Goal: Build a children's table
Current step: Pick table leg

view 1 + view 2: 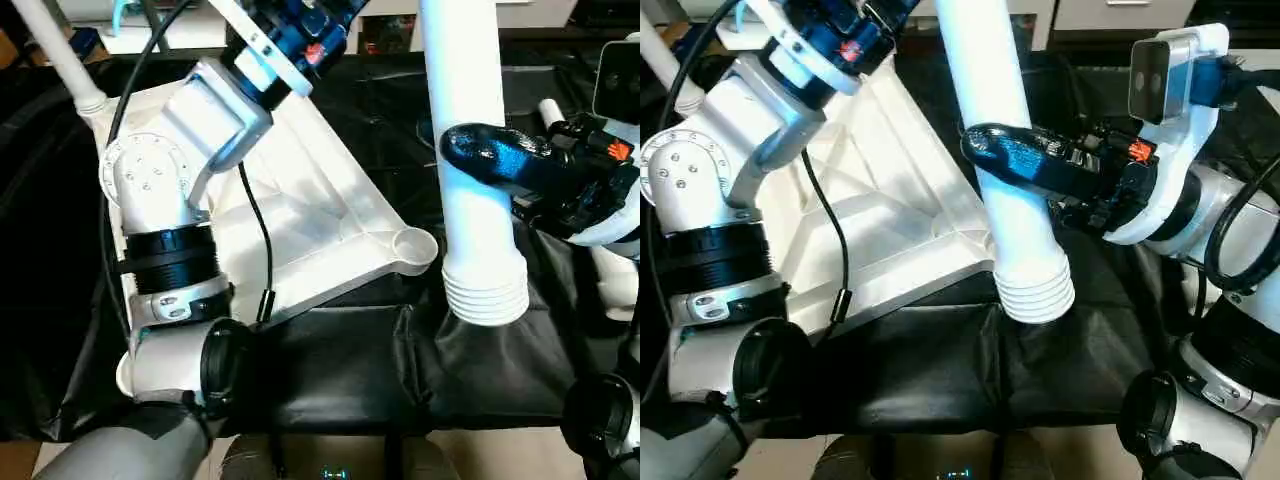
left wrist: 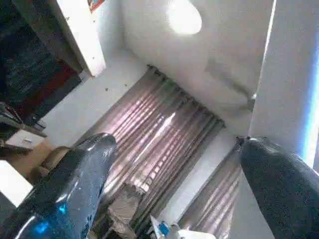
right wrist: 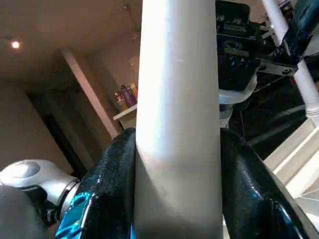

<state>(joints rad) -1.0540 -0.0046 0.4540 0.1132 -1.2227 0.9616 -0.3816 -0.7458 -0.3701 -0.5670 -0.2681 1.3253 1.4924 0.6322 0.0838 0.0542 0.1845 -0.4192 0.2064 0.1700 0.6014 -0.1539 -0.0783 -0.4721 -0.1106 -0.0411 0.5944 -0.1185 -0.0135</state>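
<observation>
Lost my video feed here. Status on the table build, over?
Right gripper shut on a leg, ridged end down, near the tabletop's corner socket. Left gripper open, empty. One leg already fitted. Nothing in the way.

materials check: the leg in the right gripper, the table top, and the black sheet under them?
Table leg: looks like smooth white moulded plastic, faint sheen, stepped ridges at the wide end. Table top: same white plastic look, moulded ribs and a round corner socket. Black sheet: likely thin plastic film or coated fabric; it creases and shines softly. Right gripper fingers: glossy black, probably plastic.
</observation>
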